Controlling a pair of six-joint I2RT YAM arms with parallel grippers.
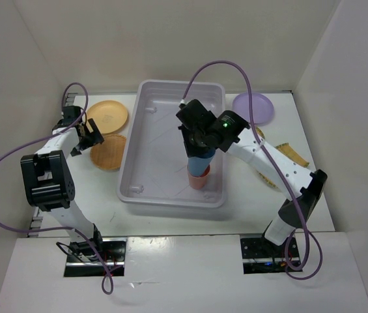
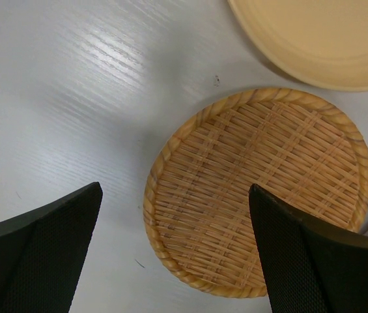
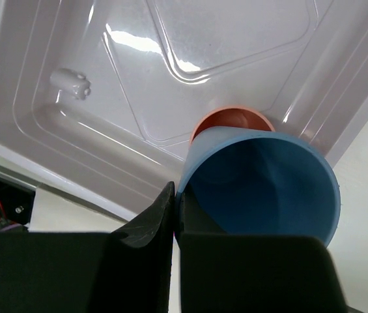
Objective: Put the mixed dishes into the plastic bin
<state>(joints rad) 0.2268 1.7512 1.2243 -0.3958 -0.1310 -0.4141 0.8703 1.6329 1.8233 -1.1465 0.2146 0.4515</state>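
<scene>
Mid-frame in the top view: plastic bin (image 1: 154, 153), only the salmon-pink cup (image 1: 198, 182) inside, lower right. Outside, left: orange-tan plate (image 1: 107, 115) and woven plate (image 1: 109, 152); upper right: lavender plate (image 1: 253, 107); right: more woven plates (image 1: 292, 153). Blue cup (image 3: 262, 179) over the pink one, rim pinched by the closed right gripper (image 3: 176, 222). Left gripper (image 2: 176, 251) spread wide, empty, above the woven plate.
</scene>
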